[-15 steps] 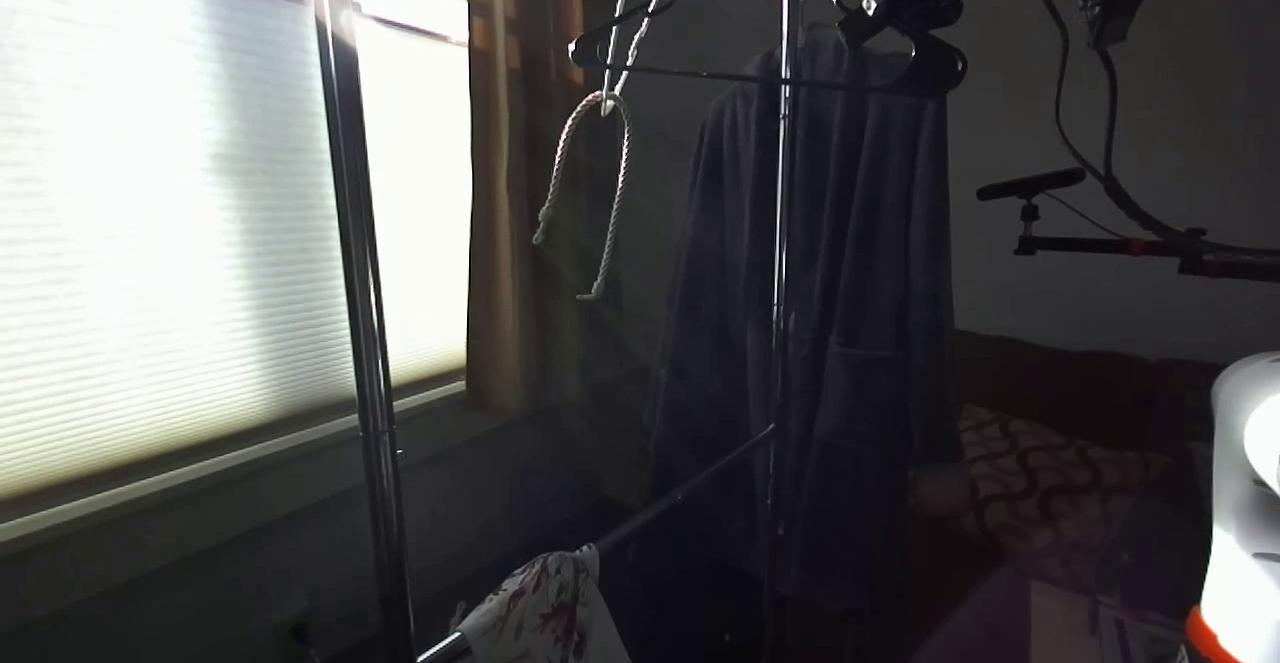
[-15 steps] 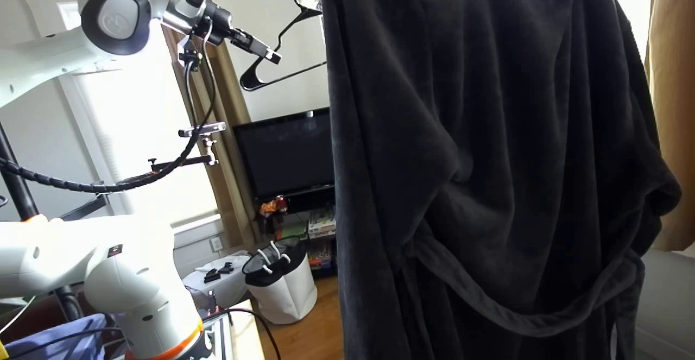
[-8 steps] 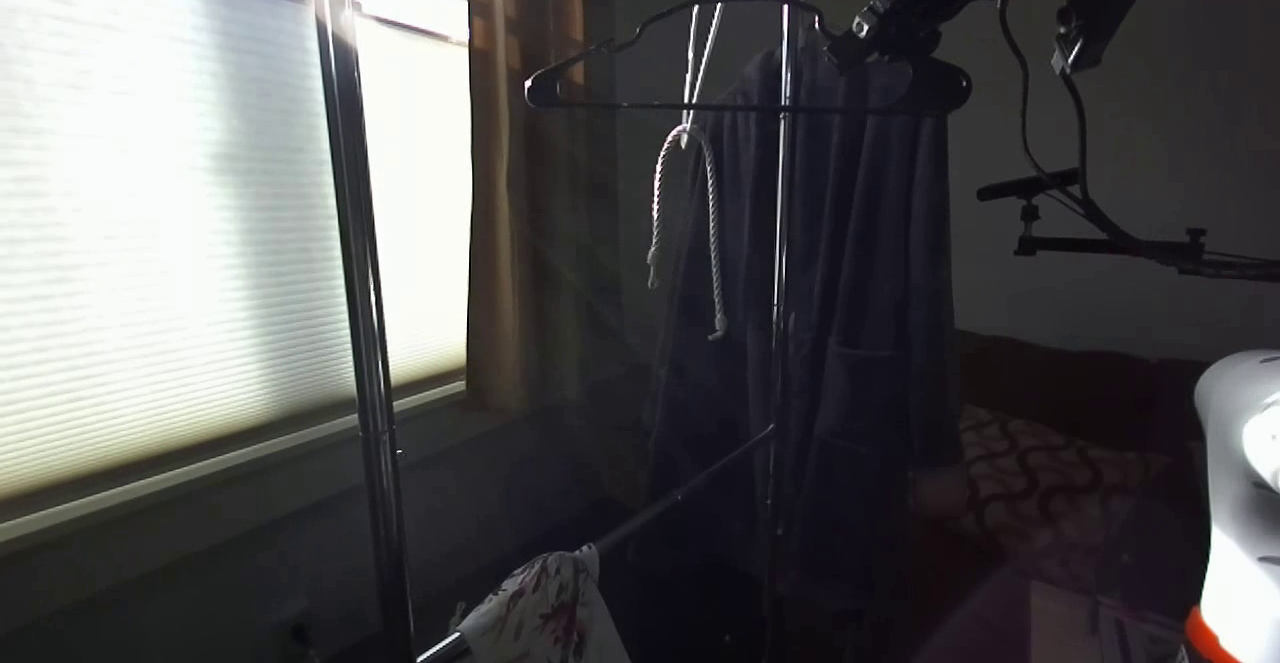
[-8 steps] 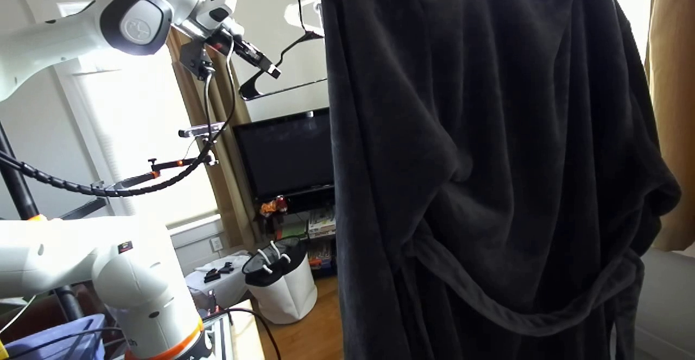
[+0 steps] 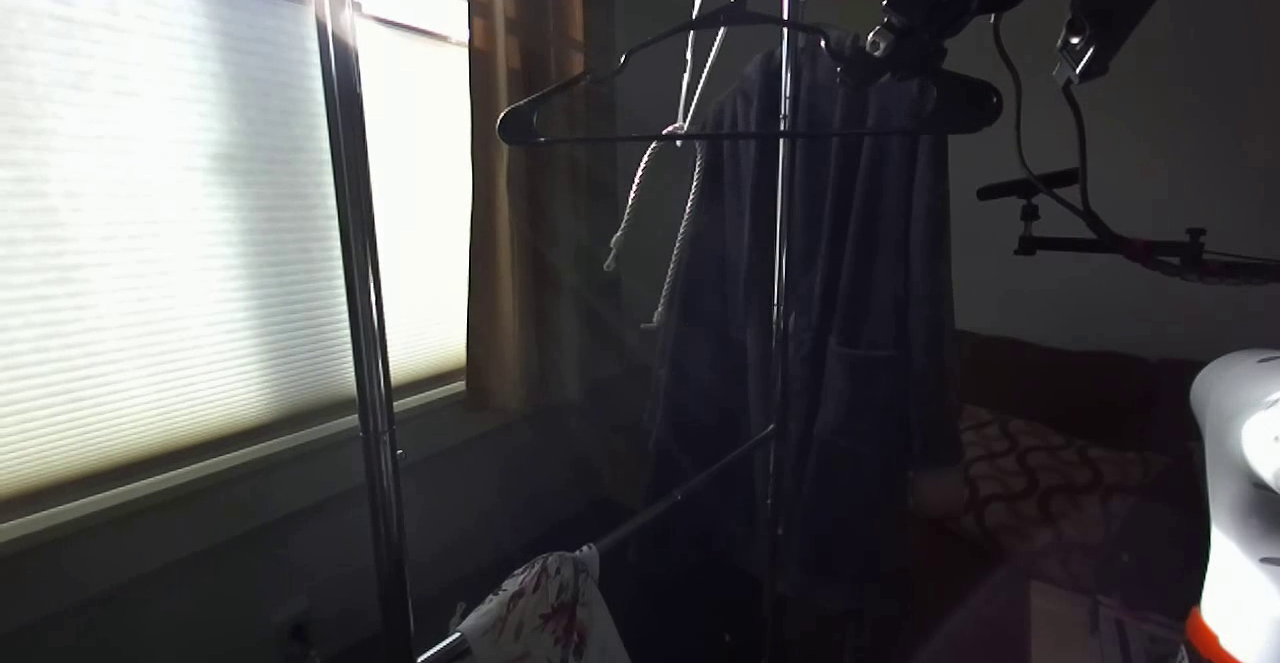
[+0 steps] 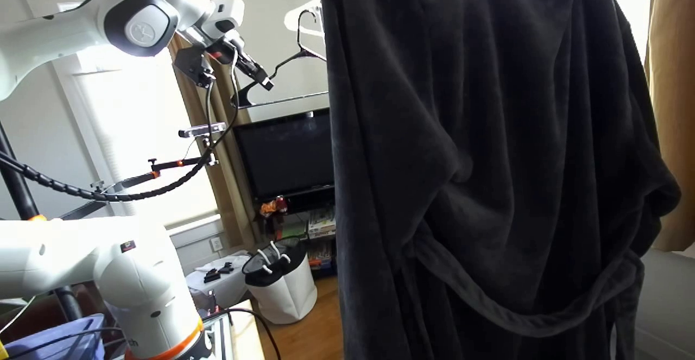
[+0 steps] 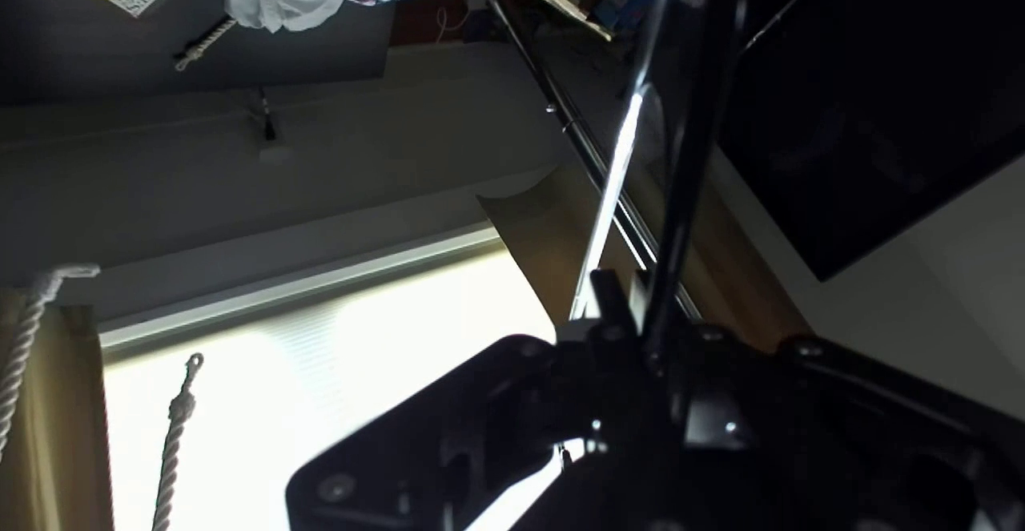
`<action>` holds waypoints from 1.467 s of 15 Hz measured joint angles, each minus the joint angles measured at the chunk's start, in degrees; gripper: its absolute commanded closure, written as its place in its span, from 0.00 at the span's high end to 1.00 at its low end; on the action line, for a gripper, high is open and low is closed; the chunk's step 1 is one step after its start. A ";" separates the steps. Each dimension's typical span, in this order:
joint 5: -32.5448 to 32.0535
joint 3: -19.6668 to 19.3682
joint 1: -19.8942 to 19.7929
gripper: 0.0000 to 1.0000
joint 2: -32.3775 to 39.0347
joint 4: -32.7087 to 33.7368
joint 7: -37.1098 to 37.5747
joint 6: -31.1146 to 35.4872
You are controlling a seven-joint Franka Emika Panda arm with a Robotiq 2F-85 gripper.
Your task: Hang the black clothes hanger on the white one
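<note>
My gripper [image 6: 267, 83] is shut on one sloping arm of the black clothes hanger [image 6: 305, 54], near its end. In an exterior view [image 5: 870, 61] the gripper holds the black hanger [image 5: 736, 15] at its right shoulder, bottom bar about level. The white hanger [image 6: 294, 19] hangs at the top, partly hidden behind the dark robe. The black hook overlaps the white hanger in that view; I cannot tell whether they touch. In the wrist view the gripper [image 7: 629, 307] has the black hanger [image 7: 690, 187] rising between its fingers. The white hanger is not clearly visible there.
A dark robe [image 6: 488, 132] hangs close by and also shows in an exterior view [image 5: 840, 293]. A metal rack post [image 5: 783, 243], another post [image 5: 360, 243] and a white rope [image 5: 685, 213] are near the hanger. A floral cloth [image 5: 550, 608] lies on the lower bar.
My gripper and the black hanger have moved down in both exterior views, and the whole black hook has come into view beside the white hanger. The rope has swung right, then partly back left.
</note>
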 measured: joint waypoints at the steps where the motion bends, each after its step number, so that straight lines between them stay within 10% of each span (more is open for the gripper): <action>1: 0.65 -0.16 0.12 0.02 0.21 0.08 -0.33 -0.76; 9: 5.29 -1.55 0.75 0.02 2.91 1.15 -1.42 -6.78; 10: 5.77 -1.45 0.66 0.33 3.32 1.34 -1.19 -7.27; 17: 7.83 1.81 -0.89 0.78 4.16 2.35 1.78 -7.59; 22: 3.35 12.98 -7.10 1.00 3.04 8.25 14.90 -11.33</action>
